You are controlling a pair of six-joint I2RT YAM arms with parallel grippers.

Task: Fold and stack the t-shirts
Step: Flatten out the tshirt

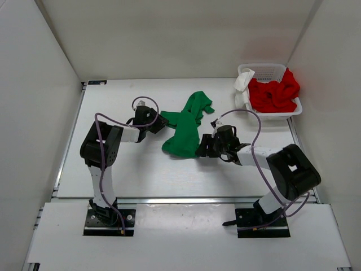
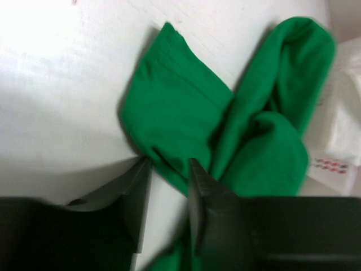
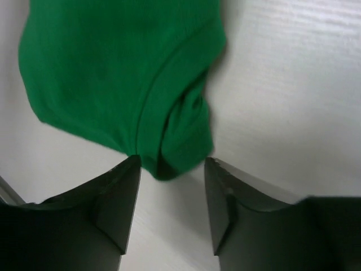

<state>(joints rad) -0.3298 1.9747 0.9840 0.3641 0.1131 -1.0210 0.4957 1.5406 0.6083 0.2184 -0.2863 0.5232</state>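
At mid-surface the green shirt lies crumpled in a long bunch. It looks soft, light and limp, and will likely drape and drag rather than hold shape, so a hem or shoulder seam seems the best hold. The left tool straddles a folded edge, jaws apart. The right tool stands open around a hem corner, not pinching. The red shirt and white shirt sit in the basket, far right.

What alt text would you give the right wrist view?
A green t-shirt lies bunched on the white table, one folded edge poking between the right claw's two dark fingers. The jaws stand apart around it.
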